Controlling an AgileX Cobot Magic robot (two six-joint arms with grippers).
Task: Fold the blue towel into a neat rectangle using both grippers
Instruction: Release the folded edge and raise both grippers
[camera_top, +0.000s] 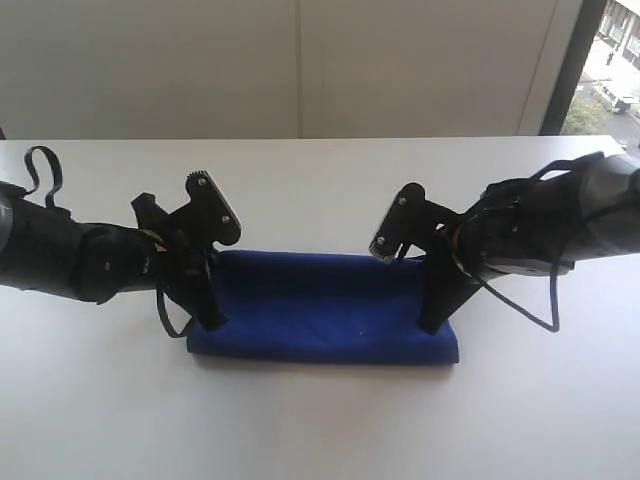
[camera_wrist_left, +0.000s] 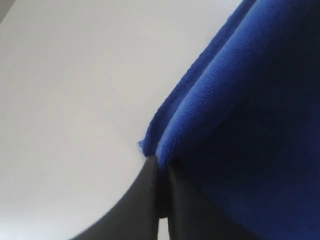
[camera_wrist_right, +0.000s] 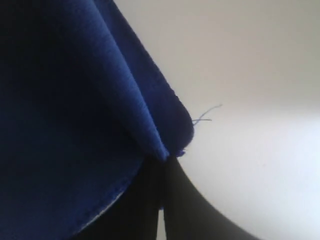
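Blue towel (camera_top: 320, 305) lies folded in a long band on the bench (camera_top: 300, 420); left hand (camera_top: 212, 320) and right hand (camera_top: 432, 324) each pinch one end.

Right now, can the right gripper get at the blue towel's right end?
Looks like yes: the right gripper is down at the blue towel's right end, jaws shut on a folded corner in its wrist view. Only table surface beside it; the left gripper is at the other end.
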